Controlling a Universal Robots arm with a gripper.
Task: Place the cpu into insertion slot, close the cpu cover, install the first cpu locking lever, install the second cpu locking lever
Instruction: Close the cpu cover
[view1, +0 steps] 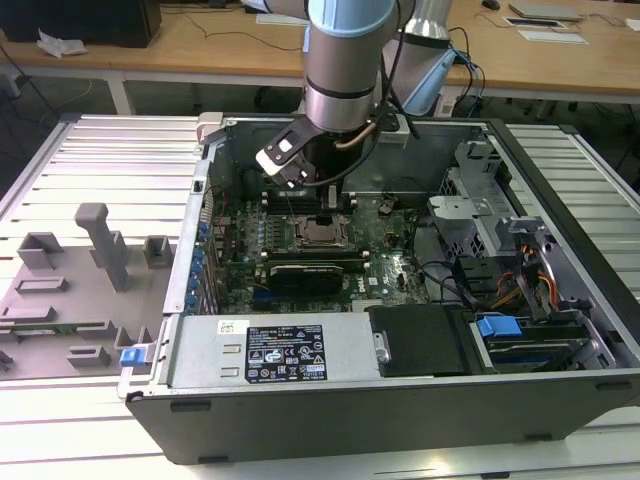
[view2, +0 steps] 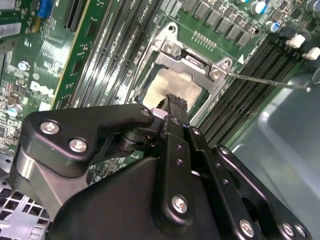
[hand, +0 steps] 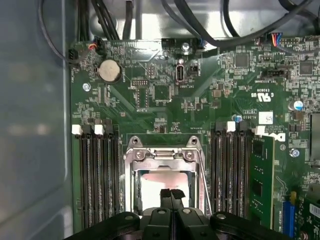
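claw sits straight over the insertion slot, mid-board inside the open pc case. its fingers are pinched together, tips touching, w/ nothing visible btwn them. the tips point down at the pale square face in the middle of the slot. i read that face as the cpu, seated, but can't be 100% sure it's the chip & not bare socket. the cpu cover lies flat round that face w/ its window framing it, so it looks closed. the claw tips fall inside the window's outline, close above the face; touching or not, can't tell.

what matters: a thin wire locking lever runs along one edge of the cover, btwn the cover & a bank of memory slots, just beside the claw. in the first wrist view its long axis is roughly parallel w/ those slots. in the second wrist view the lever juts out from the cover's corner across the slots, so it's prob standing up off the board & not latched.
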